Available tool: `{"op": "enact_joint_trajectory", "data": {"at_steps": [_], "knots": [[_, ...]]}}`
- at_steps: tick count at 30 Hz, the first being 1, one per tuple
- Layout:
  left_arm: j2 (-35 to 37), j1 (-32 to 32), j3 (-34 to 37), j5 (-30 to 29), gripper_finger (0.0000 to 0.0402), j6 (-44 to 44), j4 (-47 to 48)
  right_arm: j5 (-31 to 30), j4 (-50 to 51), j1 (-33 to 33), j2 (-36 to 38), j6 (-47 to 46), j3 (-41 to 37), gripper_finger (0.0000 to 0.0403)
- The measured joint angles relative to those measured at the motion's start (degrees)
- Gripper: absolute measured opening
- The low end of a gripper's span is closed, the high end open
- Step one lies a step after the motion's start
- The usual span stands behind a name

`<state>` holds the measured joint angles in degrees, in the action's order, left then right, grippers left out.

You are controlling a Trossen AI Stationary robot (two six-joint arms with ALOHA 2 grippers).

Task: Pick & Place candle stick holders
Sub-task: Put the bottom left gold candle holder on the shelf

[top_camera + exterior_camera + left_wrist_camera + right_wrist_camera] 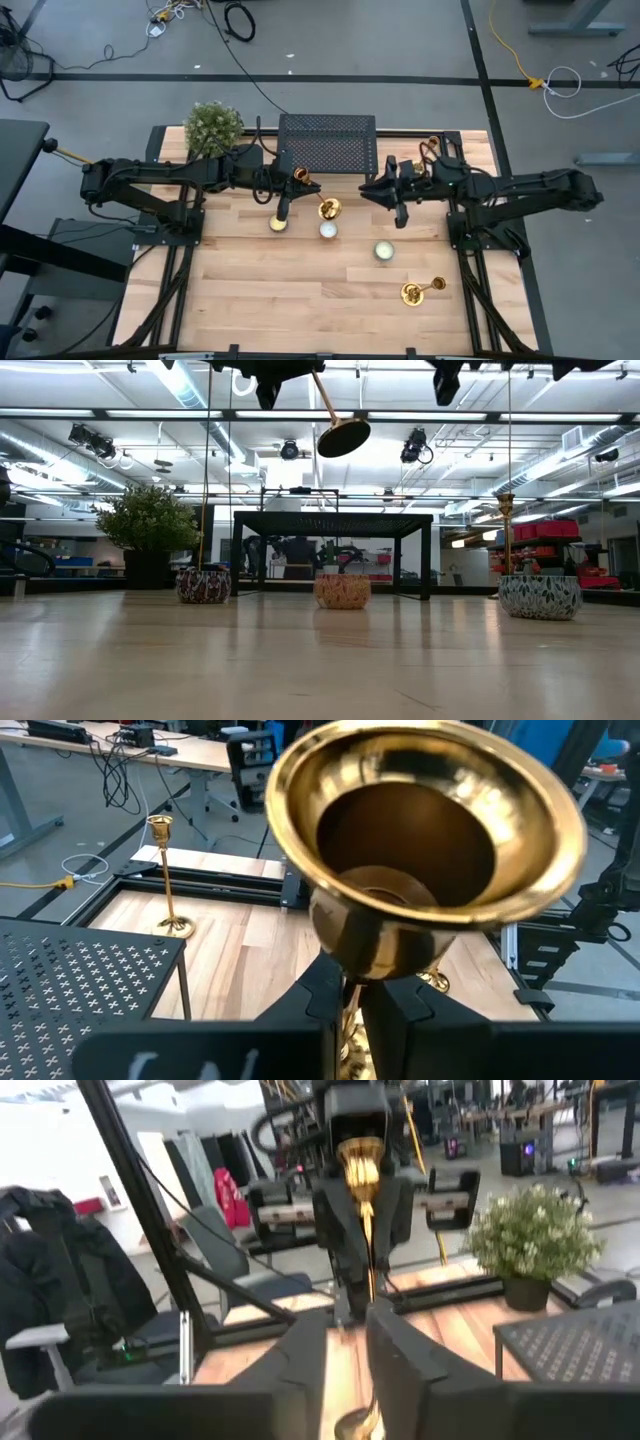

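left gripper [293,182] just in front of the mesh stand [327,143], jaws clamped on the thin stem of the held candle stick holder [328,208]. lifted clear of the worktop [250,290] and tilted, with the small cup end at the jaws and the round flared base pointing away from the stand toward the right arm. in the left wrist view, open cup end filling the space ahead of the dark fingers.

right gripper [392,195] also in front of the stand, off its right corner and close to that base but apart from it. jaws only narrowly parted, gripping nothing.

upright candle stick holder [432,150] standing on the worktop just beside the stand's right end. another candle stick holder [421,290] standing upright well in front of the stand, out toward the right.

three candle pots [327,230] in a loose row on the worktop in front of the stand, beneath and around the lifted holder. plant [213,127] in a dark pot just beside the stand's left end.
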<state>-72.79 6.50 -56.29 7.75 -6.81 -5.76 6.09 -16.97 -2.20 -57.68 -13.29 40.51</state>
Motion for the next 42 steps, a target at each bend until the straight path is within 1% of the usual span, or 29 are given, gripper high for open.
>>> {"op": "enact_joint_trajectory", "data": {"at_steps": [3,8,11,14,17,20,23,26,30,32,37,42], "knots": [[0.0,0.0,0.0,0.0,0.0030,0.0,0.0,0.4,-0.1,0.0,-1.7,-2.2,0.0,0.0126],[0.0,0.0,0.0,0.0,0.0020,0.0,0.0,3.7,-1.2,0.0,-3.8,-2.7,0.0,0.0185],[0.0,0.0,0.0,0.0,0.0023,0.1,0.0,4.0,-2.7,0.0,-4.4,-3.1,0.0,0.0212],[0.0,0.0,0.0,0.0,0.0032,0.1,0.0,4.0,-3.9,0.0,-4.6,-4.4,0.0,0.0228],[0.0,0.0,0.0,0.0,0.0032,0.1,0.0,4.0,-3.9,0.0,-4.6,-4.6,0.0,0.0232],[0.0,0.0,0.0,0.0,0.0024,0.1,0.0,4.0,-3.7,0.0,-4.6,-5.3,0.2,0.0230],[0.0,0.0,0.0,0.0,0.0021,0.1,0.0,4.0,-0.6,0.0,-4.6,-4.5,2.9,0.0225],[0.0,0.0,0.0,0.0,0.0028,0.1,0.0,4.0,3.7,0.0,-5.1,-1.4,6.6,0.0221],[0.0,0.0,0.0,0.0,0.0034,0.1,0.0,4.0,8.7,0.0,-6.7,1.9,11.3,0.0220],[0.0,0.0,0.0,0.0,0.0031,0.1,0.0,3.8,9.2,0.0,-7.8,2.6,12.6,0.0220],[0.0,0.0,0.0,0.0,0.0021,0.1,-0.2,3.6,9.5,0.0,-10.9,2.7,13.5,0.0220],[0.0,0.0,0.0,0.0,0.0034,0.1,-0.3,3.8,9.4,0.0,-14.6,2.7,13.5,0.0226]]}}
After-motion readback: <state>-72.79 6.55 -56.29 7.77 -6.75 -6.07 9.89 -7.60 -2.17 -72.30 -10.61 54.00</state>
